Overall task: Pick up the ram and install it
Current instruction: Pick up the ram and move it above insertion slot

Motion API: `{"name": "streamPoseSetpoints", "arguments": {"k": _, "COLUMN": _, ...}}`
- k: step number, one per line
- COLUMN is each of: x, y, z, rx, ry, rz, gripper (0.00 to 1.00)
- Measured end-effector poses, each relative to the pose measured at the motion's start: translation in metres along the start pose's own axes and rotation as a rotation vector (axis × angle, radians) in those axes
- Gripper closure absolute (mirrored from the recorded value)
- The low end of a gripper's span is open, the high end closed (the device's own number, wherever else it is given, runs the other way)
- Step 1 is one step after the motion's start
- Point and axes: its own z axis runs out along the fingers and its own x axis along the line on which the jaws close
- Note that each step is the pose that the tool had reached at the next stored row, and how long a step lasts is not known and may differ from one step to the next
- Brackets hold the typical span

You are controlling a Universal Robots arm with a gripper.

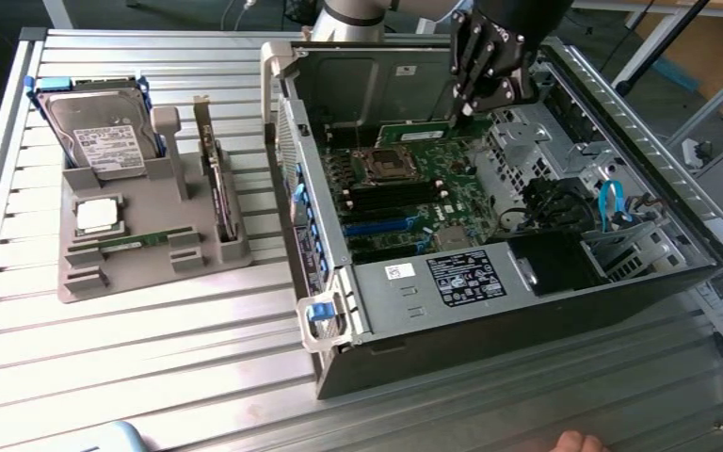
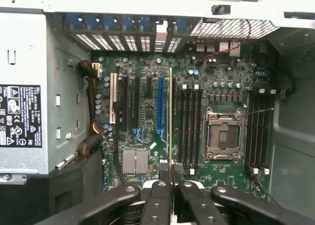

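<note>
Clamped on the ram [image 1: 412, 123] between gripper [image 1: 466, 111] fingers, held level over the motherboard [image 1: 456, 202] toward the far side of the open computer case [image 1: 488, 363]. Seen edge-on from the wrist, above long black slots [image 2: 189, 126]. At the exterior view's left, a grey parts tray [image 1: 148, 268].

On my screen the ram [image 2: 171, 121] reads as a thin yellow-green line, the fingers [image 2: 191, 198] glossy black, and the motherboard [image 2: 224, 87] dark green with one blue slot [image 2: 160, 104]. The table [image 1: 148, 358] is silver, ribbed in parallel slats, and the parts holder [image 1: 148, 273] is plain grey.
</note>
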Motion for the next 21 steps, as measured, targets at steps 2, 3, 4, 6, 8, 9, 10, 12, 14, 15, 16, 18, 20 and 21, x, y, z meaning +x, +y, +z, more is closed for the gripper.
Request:
{"name": "streamPoseSetpoints", "arguments": {"k": 2, "x": -0.004, "y": -0.0001, "z": 0.0000, "rx": -0.0001, "ry": 0.0002, "rz": 0.000, "gripper": 0.88}}
{"name": "streamPoseSetpoints", "arguments": {"k": 3, "x": -0.006, "y": -0.0002, "z": 0.0002, "rx": 0.0000, "ry": 0.0001, "rz": 0.000, "gripper": 0.88}}
{"name": "streamPoseSetpoints", "arguments": {"k": 4, "x": -0.008, "y": -0.0002, "z": 0.0002, "rx": 0.0000, "ry": 0.0000, "rz": 0.000, "gripper": 0.88}}
{"name": "streamPoseSetpoints", "arguments": {"k": 6, "x": -0.011, "y": -0.0003, "z": 0.0004, "rx": 0.0000, "ry": 0.0000, "rz": 0.000, "gripper": 0.88}}
{"name": "streamPoseSetpoints", "arguments": {"k": 8, "x": -0.015, "y": -0.0004, "z": 0.0004, "rx": -0.0001, "ry": 0.0002, "rz": 0.000, "gripper": 0.88}}
{"name": "streamPoseSetpoints", "arguments": {"k": 9, "x": -0.016, "y": -0.0005, "z": 0.0004, "rx": 0.0000, "ry": 0.0002, "rz": 0.000, "gripper": 0.88}}
{"name": "streamPoseSetpoints", "arguments": {"k": 10, "x": -0.018, "y": -0.0005, "z": 0.0005, "rx": 0.0000, "ry": 0.0001, "rz": 0.000, "gripper": 0.88}}
{"name": "streamPoseSetpoints", "arguments": {"k": 12, "x": -0.021, "y": -0.0006, "z": 0.0007, "rx": 0.0000, "ry": 0.0000, "rz": 0.000, "gripper": 0.88}}
{"name": "streamPoseSetpoints", "arguments": {"k": 14, "x": -0.025, "y": -0.0007, "z": 0.0008, "rx": 0.0000, "ry": 0.0000, "rz": 0.000, "gripper": 0.88}}
{"name": "streamPoseSetpoints", "arguments": {"k": 15, "x": -0.026, "y": -0.0008, "z": 0.0008, "rx": 0.0000, "ry": 0.0001, "rz": 0.000, "gripper": 0.88}}
{"name": "streamPoseSetpoints", "arguments": {"k": 16, "x": -0.028, "y": -0.0008, "z": 0.0009, "rx": 0.0000, "ry": 0.0000, "rz": 0.000, "gripper": 0.88}}
{"name": "streamPoseSetpoints", "arguments": {"k": 18, "x": -0.033, "y": -0.0010, "z": 0.0010, "rx": -0.0001, "ry": 0.0001, "rz": 0.000, "gripper": 0.88}}
{"name": "streamPoseSetpoints", "arguments": {"k": 20, "x": -0.034, "y": -0.0011, "z": 0.0010, "rx": 0.0000, "ry": 0.0001, "rz": 0.000, "gripper": 0.88}}
{"name": "streamPoseSetpoints", "arguments": {"k": 21, "x": -0.034, "y": -0.0010, "z": 0.0010, "rx": -0.0001, "ry": 0.0001, "rz": 0.000, "gripper": 0.88}}
